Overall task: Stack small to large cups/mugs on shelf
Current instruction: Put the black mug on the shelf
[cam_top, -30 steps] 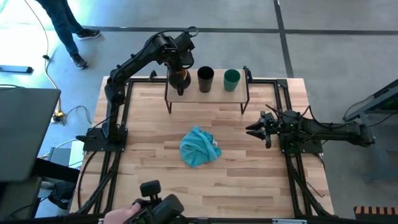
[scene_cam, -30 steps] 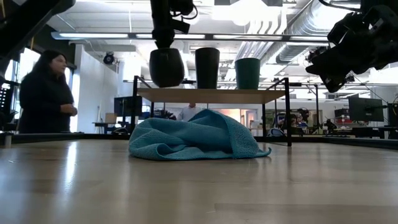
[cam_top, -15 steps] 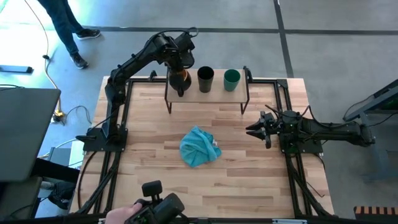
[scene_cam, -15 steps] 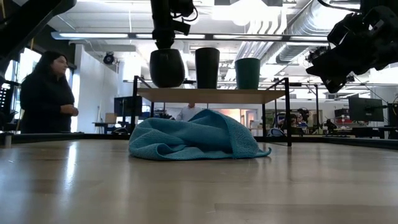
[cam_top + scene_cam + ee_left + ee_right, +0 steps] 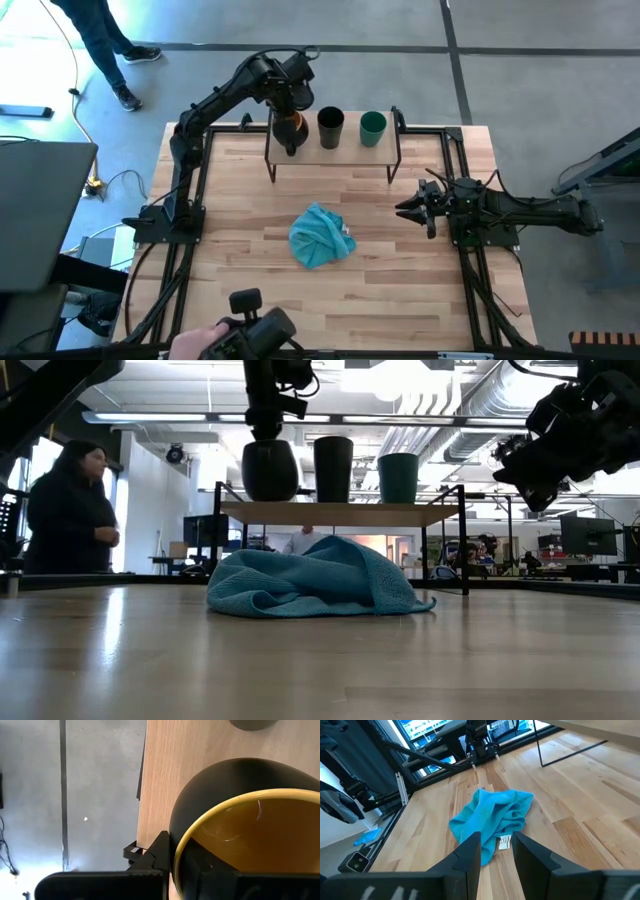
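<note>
left claw (image 5: 291, 122) clamped on one dark mug (image 5: 288, 127) atop one shelf (image 5: 350, 146), beside one black cup (image 5: 330, 124) and one green cup (image 5: 372, 125)

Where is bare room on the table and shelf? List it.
Table: bare wood all around the teal cloth. Shelf: crowded; dark mug in the left gripper, black cup and green cup leave narrow gaps.

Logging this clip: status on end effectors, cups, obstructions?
Left end effector shut on mug at shelf. Right end effector open, idle over table. Black cup, green cup shelved. Nothing obstructing.
</note>
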### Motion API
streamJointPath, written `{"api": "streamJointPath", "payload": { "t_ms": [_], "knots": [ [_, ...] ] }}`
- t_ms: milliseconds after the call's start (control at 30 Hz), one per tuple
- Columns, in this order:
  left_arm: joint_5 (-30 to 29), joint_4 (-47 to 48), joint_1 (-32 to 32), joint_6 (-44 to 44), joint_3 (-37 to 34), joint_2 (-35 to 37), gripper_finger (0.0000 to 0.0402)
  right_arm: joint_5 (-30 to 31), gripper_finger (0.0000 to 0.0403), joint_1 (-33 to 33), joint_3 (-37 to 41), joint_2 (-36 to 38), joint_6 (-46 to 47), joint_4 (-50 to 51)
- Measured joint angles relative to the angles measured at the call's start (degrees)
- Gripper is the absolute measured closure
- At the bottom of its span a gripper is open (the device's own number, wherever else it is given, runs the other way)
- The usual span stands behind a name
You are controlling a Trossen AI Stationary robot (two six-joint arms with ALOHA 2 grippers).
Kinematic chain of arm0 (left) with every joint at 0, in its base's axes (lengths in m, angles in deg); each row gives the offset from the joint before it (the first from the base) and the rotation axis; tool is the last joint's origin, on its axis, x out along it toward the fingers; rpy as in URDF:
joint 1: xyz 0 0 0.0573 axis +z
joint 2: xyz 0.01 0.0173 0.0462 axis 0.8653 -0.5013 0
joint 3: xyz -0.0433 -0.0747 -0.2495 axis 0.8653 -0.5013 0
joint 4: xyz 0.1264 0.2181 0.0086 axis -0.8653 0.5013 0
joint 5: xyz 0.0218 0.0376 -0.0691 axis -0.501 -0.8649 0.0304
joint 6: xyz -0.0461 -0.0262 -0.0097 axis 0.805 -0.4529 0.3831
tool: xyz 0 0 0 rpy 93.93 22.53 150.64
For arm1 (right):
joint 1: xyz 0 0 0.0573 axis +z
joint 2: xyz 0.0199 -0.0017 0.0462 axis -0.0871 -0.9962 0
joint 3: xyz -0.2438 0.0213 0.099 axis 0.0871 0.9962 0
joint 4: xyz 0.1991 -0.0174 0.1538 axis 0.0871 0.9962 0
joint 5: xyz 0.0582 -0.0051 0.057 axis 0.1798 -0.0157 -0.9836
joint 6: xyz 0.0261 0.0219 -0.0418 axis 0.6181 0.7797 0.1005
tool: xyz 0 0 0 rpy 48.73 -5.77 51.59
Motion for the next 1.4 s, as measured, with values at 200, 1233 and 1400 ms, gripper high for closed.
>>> {"api": "streamJointPath", "payload": {
  "t_ms": [200, 1233, 1400],
  "knots": [
    [0.81, 0.12, 0.9, -0.03, 0.0, 0.0, 0.0399, 0.0, 0.0299, -0.01, 0.0, 0.0, 0.18, 0.16],
    [0.98, 0.55, 0.86, -0.23, 0.0, 0.0, 0.0399, 0.02, 0.0299, 0.0, 0.0, 0.0, -0.03, 0.18],
    [1.14, 0.5, 0.86, -0.23, 0.0, 0.0, 0.0399, 0.02, 0.0299, -0.02, 0.0, 0.0, 0.0, 0.18]
  ]
}}
